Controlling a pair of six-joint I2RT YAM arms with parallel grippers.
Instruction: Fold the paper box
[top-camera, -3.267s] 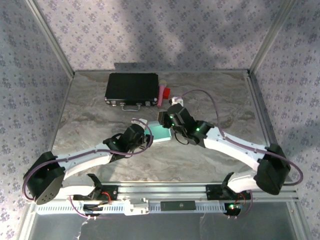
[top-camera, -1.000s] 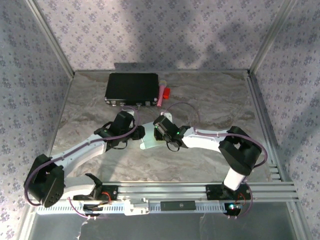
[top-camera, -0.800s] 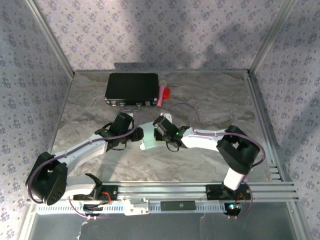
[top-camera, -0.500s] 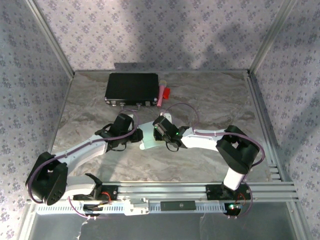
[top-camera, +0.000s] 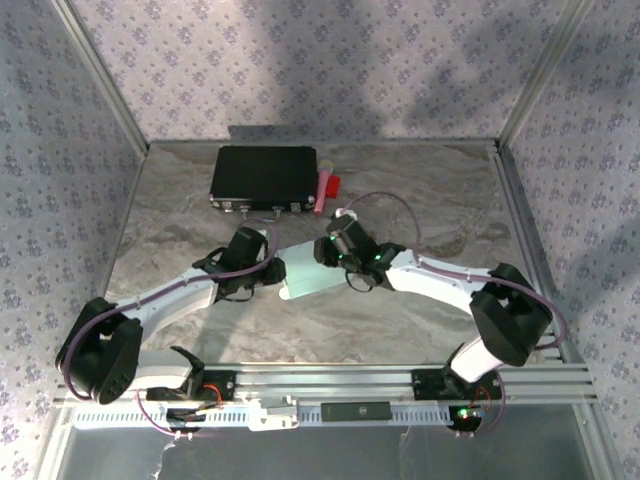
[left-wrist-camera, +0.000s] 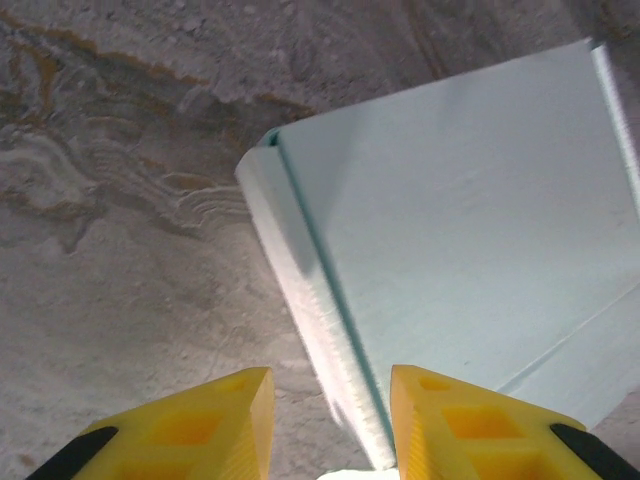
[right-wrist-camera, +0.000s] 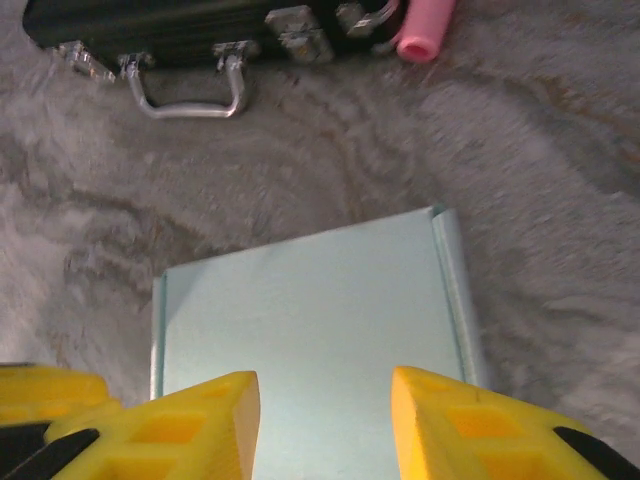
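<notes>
the paper box (top-camera: 305, 278) lay on the bench (top-camera: 420, 200); left jaws gaped astride its folded edge, right jaws gaped just over its top, neither gripping anything.

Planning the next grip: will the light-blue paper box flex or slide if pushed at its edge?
Likely floppy: the paper box looks like thin card with a creased edge. Probably light, so it may slide on the smooth table rather than fold.
</notes>
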